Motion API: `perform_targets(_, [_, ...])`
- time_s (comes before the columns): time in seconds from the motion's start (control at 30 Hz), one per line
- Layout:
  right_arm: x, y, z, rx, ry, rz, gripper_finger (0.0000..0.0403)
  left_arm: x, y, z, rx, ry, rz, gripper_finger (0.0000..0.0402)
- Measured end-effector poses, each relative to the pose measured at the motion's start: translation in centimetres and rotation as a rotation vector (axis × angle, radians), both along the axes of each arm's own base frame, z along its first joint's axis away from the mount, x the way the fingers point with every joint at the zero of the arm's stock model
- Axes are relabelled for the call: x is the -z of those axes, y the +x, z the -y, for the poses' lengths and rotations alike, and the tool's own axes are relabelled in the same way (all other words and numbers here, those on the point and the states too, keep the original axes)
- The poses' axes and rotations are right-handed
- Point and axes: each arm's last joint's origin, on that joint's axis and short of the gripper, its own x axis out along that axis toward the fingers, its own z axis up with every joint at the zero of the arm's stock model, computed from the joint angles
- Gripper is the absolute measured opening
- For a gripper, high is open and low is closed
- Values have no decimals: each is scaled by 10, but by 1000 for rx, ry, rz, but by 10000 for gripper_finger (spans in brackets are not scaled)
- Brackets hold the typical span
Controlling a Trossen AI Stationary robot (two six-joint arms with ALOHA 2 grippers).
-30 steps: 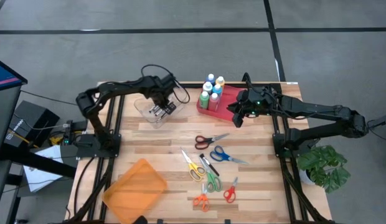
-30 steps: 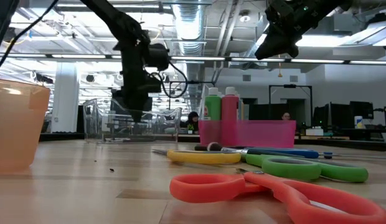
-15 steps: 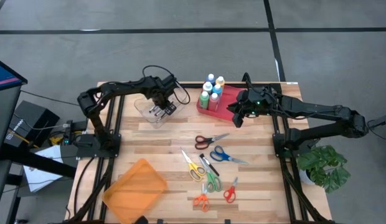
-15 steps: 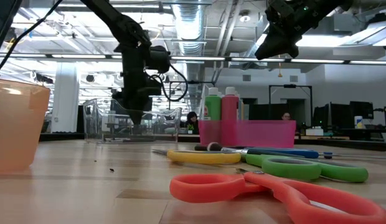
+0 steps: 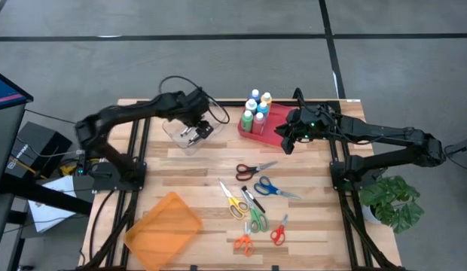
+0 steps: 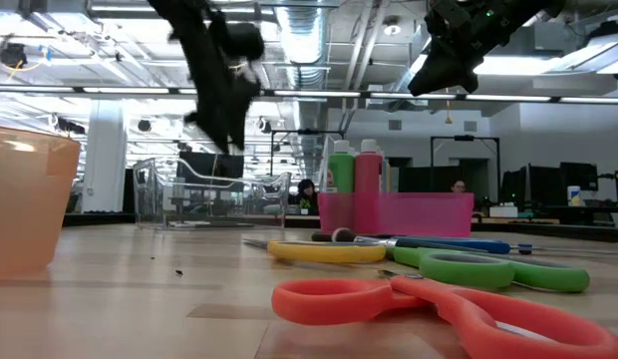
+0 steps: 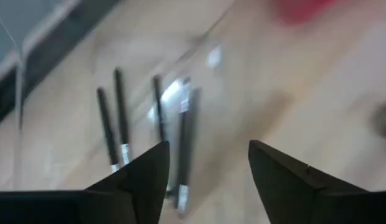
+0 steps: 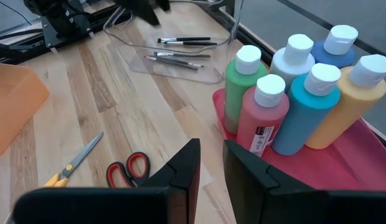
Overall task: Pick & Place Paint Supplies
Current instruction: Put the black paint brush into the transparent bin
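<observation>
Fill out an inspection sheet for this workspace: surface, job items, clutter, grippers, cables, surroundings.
Surface: wooden slat table, bare between items.
Job items: six paint bottles upright in the pink tray; brushes lying in the clear bin.
Clutter: several scissors; orange container.
Grippers: left gripper open above the clear bin, holding nothing; right gripper beside the pink tray, narrowly parted, empty.
Cables: black loop behind the left arm.
Surroundings: potted plant, grey floor.

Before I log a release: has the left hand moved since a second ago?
Yes. The left hand has lifted clear above the clear bin; its fingers now stand open.
</observation>
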Motion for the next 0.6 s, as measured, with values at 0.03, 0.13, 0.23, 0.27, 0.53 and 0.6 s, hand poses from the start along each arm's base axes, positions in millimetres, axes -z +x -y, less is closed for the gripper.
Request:
perform_targets(0.03, [0, 0, 0, 0, 0, 0, 68, -13, -3, 7, 16, 23, 48, 217])
perform_targets(0.13, [0, 0, 0, 0, 0, 0, 68, -56, -16, 29, 80, 73, 256, 214])
perform_targets(0.23, [0, 0, 0, -1, 1, 1, 68, -97, -31, 55, 140, 116, 503, 205])
perform_targets(0.27, [0, 0, 0, -2, 1, 1, 68, -111, -37, 65, 158, 133, 588, 201])
perform_targets(0.53, [0, 0, 0, -1, 3, 2, 68, -181, -74, 132, 349, 223, 1093, 155])
perform_targets(0.6, [0, 0, 0, -1, 3, 2, 68, -186, -78, 146, 400, 227, 1128, 134])
